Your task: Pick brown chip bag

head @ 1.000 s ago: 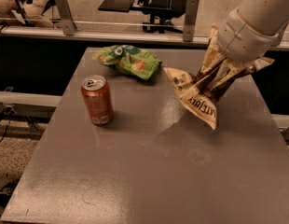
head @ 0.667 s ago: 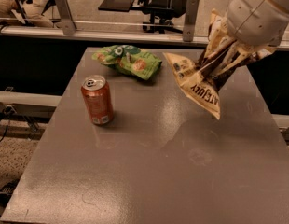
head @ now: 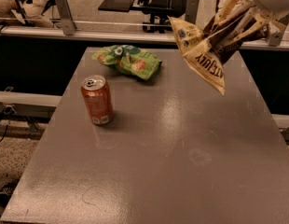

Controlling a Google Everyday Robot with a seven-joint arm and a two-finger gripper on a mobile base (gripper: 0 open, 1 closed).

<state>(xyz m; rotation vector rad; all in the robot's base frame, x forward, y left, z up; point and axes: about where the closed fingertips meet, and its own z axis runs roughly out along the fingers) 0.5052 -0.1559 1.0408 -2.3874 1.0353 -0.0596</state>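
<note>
We are holding the brown chip bag [head: 201,55] in the gripper [head: 232,31] above the table [head: 182,167], far right; the orange can [head: 97,100] and the green snack bag [head: 128,59] are occupying its left.

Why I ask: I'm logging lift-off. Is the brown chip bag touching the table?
Apart. The camera view shows the brown chip bag hanging from the hand at upper right, its lowest corner well clear of the table.

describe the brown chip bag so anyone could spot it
Above the far right of the grey table, the gripper grips the brown chip bag in the air. It's crinkled brown and cream; the green bag and orange can rest on the table.
</note>
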